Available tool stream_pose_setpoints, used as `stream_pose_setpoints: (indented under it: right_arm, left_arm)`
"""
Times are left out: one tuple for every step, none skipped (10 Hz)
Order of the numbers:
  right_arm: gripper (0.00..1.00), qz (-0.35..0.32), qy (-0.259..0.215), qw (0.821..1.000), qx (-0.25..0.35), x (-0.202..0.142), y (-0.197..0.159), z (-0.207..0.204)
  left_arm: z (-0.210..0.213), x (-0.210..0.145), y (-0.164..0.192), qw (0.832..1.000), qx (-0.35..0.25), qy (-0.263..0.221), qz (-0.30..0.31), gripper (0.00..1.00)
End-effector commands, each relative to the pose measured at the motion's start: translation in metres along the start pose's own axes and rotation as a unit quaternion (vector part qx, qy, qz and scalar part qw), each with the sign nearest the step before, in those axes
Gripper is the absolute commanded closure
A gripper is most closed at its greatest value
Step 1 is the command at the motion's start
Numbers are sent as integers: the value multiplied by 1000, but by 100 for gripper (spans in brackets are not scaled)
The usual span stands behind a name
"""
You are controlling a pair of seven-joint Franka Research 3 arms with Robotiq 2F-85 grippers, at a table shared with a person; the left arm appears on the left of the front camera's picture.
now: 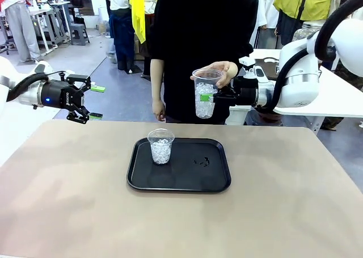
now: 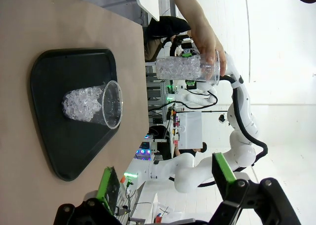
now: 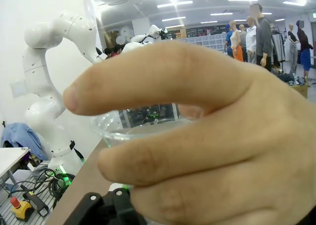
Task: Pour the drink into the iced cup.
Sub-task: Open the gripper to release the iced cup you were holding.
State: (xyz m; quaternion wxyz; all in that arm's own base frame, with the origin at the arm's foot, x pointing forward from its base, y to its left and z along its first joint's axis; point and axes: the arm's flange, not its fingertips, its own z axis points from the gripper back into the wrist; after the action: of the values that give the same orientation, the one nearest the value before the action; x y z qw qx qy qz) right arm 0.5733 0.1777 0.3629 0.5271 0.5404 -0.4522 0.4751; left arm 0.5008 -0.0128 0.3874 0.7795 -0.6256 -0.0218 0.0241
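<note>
The iced cup (image 1: 161, 147) is clear plastic, packed with white ice. It stands upright on the left part of a black tray (image 1: 193, 176) on the counter (image 1: 283, 201).

A second cup (image 1: 203, 109) of ice is up in the air behind the tray. The right pincer (image 1: 209, 98) is clamped on its side. A person's hand (image 1: 224, 72) holds its rim.

The left pincer (image 1: 93, 102) hangs well off to the left, fingers apart.

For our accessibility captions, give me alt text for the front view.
A person's hand and the shut right gripper together hold a clear cup of ice aloft. Another iced cup stands on a black tray on the table; the left gripper hangs open.
</note>
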Motion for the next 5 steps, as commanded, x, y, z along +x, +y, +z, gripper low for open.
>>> stream_pose_setpoints:
  right_arm:
    - [36, 12, -5, 1000, -3, 3, 3, -1]
    - [36, 12, -5, 1000, -3, 3, 3, -1]
    - [36, 12, -5, 1000, -3, 3, 3, -1]
    - [36, 12, -5, 1000, -3, 3, 3, -1]
    - [36, 12, -5, 1000, -3, 3, 3, -1]
  left_arm:
    - [0, -2, -1, 1000, 1, -3, -1, 0]
    - [0, -2, -1, 1000, 1, -3, -1, 0]
    - [0, -2, -1, 1000, 1, -3, -1, 0]
    - [0, -2, -1, 1000, 1, -3, -1, 0]
    - [0, -2, -1, 1000, 1, -3, -1, 0]
